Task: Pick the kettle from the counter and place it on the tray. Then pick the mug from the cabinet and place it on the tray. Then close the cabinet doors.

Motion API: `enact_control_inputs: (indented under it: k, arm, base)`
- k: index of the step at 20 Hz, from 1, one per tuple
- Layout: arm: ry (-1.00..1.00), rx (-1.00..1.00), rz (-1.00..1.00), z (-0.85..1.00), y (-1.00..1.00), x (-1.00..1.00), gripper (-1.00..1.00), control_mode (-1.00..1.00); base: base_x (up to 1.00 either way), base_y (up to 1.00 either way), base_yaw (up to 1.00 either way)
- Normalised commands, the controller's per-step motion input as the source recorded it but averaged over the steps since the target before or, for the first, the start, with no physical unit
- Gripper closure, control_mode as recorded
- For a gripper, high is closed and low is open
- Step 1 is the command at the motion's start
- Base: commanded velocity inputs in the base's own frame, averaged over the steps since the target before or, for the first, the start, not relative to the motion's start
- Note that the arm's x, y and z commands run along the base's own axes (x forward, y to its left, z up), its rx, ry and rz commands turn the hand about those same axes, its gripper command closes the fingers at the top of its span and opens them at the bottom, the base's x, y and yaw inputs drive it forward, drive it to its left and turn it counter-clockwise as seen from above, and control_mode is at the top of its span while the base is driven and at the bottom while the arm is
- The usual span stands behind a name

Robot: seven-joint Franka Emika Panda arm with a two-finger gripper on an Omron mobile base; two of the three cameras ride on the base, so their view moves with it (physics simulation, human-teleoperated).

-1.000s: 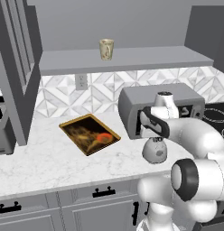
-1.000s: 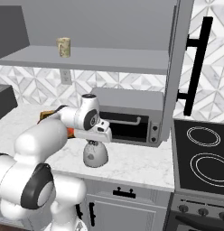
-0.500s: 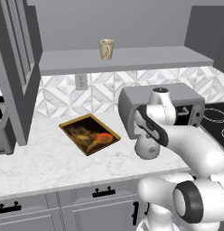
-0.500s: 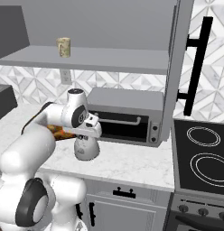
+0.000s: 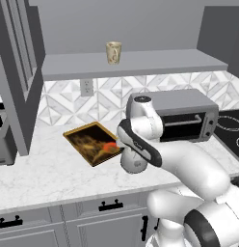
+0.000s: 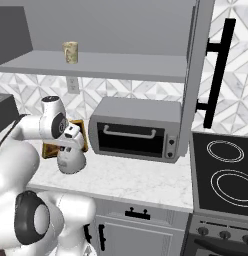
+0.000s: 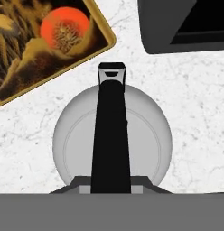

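My hand view alone shows the kettle (image 7: 112,140) by its dark handle in my fingers (image 7: 111,187) beside the tray (image 7: 93,38); the base views show it carried leftward from the toaster oven (image 5: 181,113), above the surface (image 5: 54,176).

Two rear base cameras, left and right, sharing the counter (image 5: 49,173); hand camera close above, straight down.

The kettle (image 7: 111,140) looks like smooth, matt silver-grey metal with a dark handle. The counter (image 5: 54,173) has a white marble look with faint grey veins. The tray (image 5: 92,143) has a golden-brown rim.
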Motion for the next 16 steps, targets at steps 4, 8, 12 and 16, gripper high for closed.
enact_control_inputs:
  k: [4, 8, 12, 16]
  arm:
    - [0.00, 0.00, 0.00, 0.21, 1.00, 0.19, 1.00, -1.00]
    - [0.00, 0.00, -0.02, 0.19, 0.91, 0.46, 1.00, -1.00]
    - [0.00, 0.00, -0.07, 0.08, 0.61, 0.57, 1.00, -1.00]
    - [0.00, 0.00, -0.10, 0.02, 0.36, 0.60, 1.00, -1.00]
  base:
    - [0.00, 0.00, 0.00]
    - [0.00, 0.00, 0.00]
    - [0.00, 0.00, 0.00]
    - [0.00, 0.00, 0.00]
